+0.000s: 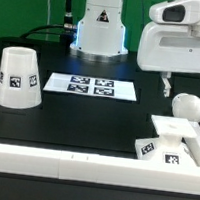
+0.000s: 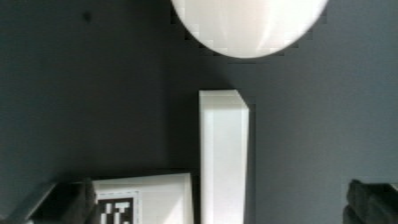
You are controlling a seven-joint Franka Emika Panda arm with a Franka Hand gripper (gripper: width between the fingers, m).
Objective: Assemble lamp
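Note:
The shade (image 1: 18, 77) stands wide end down at the exterior view's left. The rounded bulb (image 1: 188, 106) lies at the right, just behind the flat square base (image 1: 176, 137), which rests by the front white wall and shows tags on its side. My gripper (image 1: 167, 88) hangs above the table, in line with the bulb and over the white wall beside the base. In the wrist view the bulb (image 2: 249, 25) lies ahead, and the base's white edge (image 2: 219, 150) and a tag (image 2: 134, 200) lie under the gripper (image 2: 210, 205). Its dark fingertips (image 2: 45, 205) stand wide apart, holding nothing.
The marker board (image 1: 91, 86) lies flat mid-table. A white wall (image 1: 60, 165) runs along the table's front edge and turns up at the right beside the base. The arm's pedestal (image 1: 101, 33) stands at the back. The tabletop is black.

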